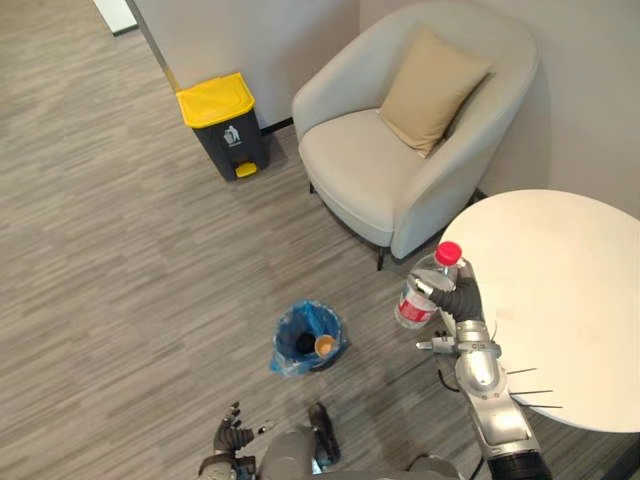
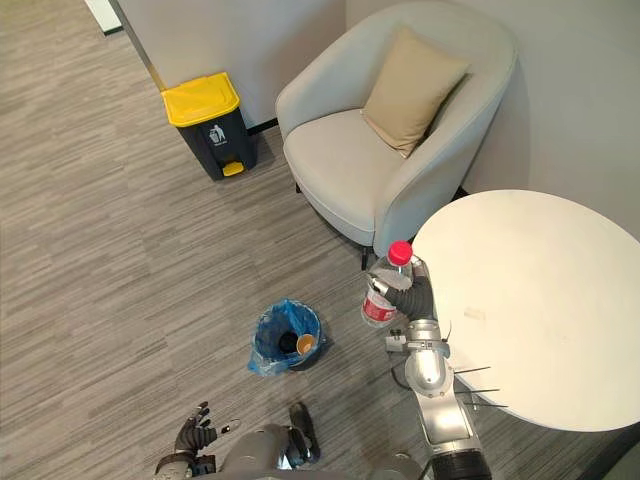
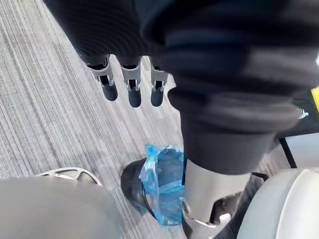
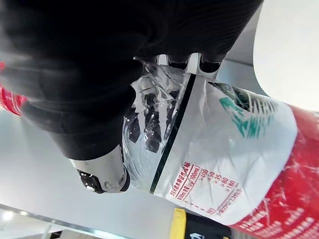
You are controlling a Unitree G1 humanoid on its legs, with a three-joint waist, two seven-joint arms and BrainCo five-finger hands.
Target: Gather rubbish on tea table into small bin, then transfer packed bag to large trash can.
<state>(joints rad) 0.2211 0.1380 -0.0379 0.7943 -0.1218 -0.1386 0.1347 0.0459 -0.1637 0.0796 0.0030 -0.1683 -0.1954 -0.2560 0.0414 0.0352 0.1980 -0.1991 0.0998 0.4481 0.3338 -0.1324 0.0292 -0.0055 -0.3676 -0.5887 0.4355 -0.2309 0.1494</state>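
Just off the left edge of the round surface (image 1: 570, 290), your right hand (image 1: 462, 298) has its fingers curled round a clear plastic bottle (image 1: 413, 306) with a red cap, held roughly upright above the floor. The small bin (image 1: 285, 345), lined with a blue bag, stands on the floor well to the left. Release short of it and the bottle lands on the floor. Come in low and it may clip the rim and tip the bin. The crumpled plastic might also slip. Your left hand (image 1: 232, 434) hangs open, near left.
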